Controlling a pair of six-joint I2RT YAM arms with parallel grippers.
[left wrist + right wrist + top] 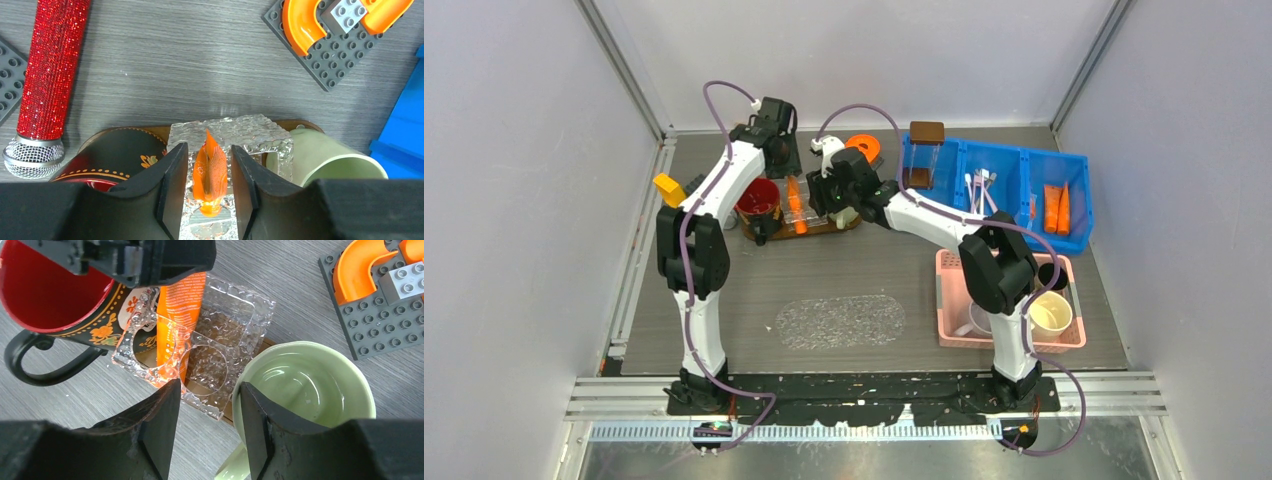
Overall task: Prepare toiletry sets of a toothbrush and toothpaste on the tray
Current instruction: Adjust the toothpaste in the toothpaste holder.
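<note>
An orange toothpaste (210, 170) tube stands upright in a clear plastic holder (250, 132) on the brown tray (295, 124). My left gripper (208, 147) straddles the tube, open, with a thin gap on each side. From the right wrist the same toothpaste (175, 315) shows under the left gripper's fingers (150, 260). My right gripper (210, 385) is open and empty at the tray's near edge, its right finger beside the green mug (305, 385). More toothpaste (1057, 208) tubes and the toothbrush (979, 188) bundle lie in the blue bin (999, 150).
A red-and-black mug (50, 285) stands on the tray's left end. A red glitter microphone (47, 75) and a grey stud plate with orange curved blocks (330, 30) lie behind the tray. A pink basket (946, 300) of mugs sits at the right.
</note>
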